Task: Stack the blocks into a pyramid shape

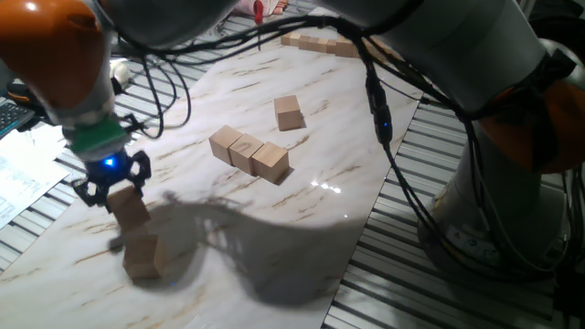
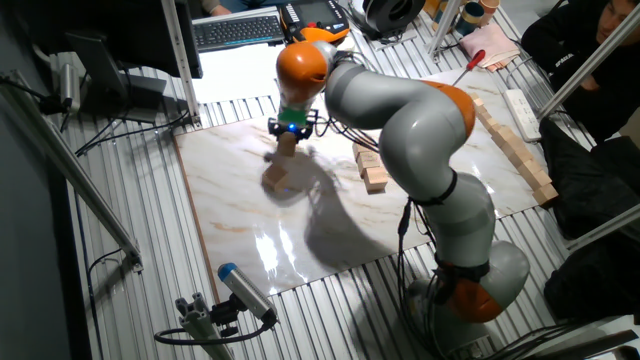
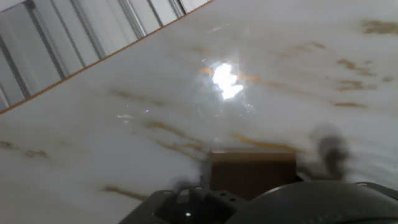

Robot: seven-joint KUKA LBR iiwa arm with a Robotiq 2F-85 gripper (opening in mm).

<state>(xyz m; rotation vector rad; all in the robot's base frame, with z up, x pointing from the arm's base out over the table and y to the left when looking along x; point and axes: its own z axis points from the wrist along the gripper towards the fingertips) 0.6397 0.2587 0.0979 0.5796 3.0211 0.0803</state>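
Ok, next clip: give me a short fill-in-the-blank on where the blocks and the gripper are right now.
1. The gripper is shut on a block held ___ the table, not resting on it.
2. A lone block on the table lies just ___ the held one.
3. The row of blocks mid-table holds ___ cubes.
4. The single block beyond that row stands ___ from it.

Missing words: above; below; three; apart

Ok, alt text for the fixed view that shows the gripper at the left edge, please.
The gripper holds a wooden block above another block on the marble board. A row of three blocks lies mid-board with a single block behind it; a long joined row of cubes sits at the far edge.
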